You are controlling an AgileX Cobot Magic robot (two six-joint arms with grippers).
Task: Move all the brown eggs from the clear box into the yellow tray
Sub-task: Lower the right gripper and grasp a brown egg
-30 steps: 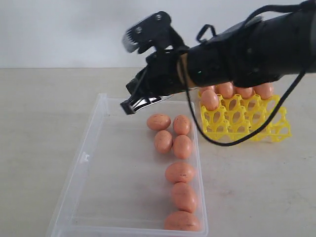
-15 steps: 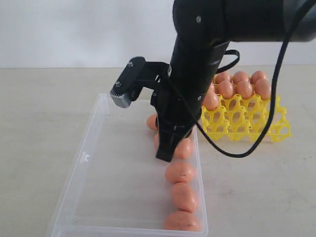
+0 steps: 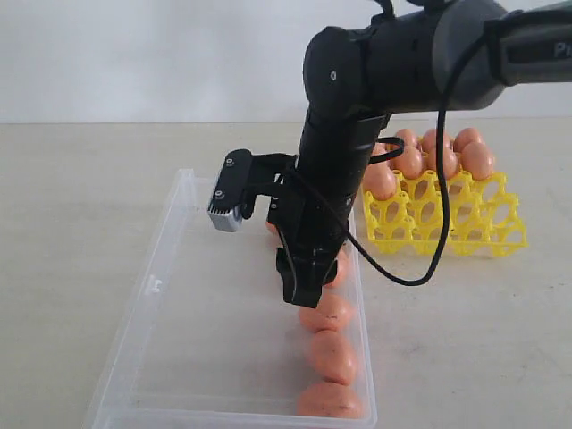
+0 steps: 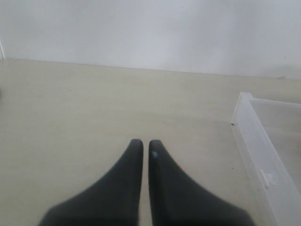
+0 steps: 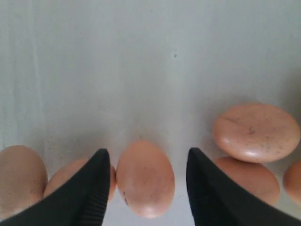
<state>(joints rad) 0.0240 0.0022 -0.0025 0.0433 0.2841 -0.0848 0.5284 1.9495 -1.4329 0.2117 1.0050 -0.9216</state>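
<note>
The right gripper [image 3: 299,288] points straight down into the clear box [image 3: 150,288], its tip low among the brown eggs [image 3: 327,313] along the box's right wall. A second ago the arm lay level over the far end of the box with the gripper aimed left. Half a second ago it had tipped downward, and now it stands lower and a little nearer. Its body hides the far cluster of four eggs that showed then. Three nearer eggs lie unchanged in a line by the right wall. The right wrist view shows the jaws standing apart on either side of one egg [image 5: 145,179], with a gap on each side and nothing gripped; more eggs lie beside it. The yellow tray [image 3: 447,222] sits on the table [image 3: 71,223] just right of the box, with several eggs in its far cups, as before. The left gripper [image 4: 143,142] hovers over the table left of the box, jaws closed together, holding nothing.
</note>
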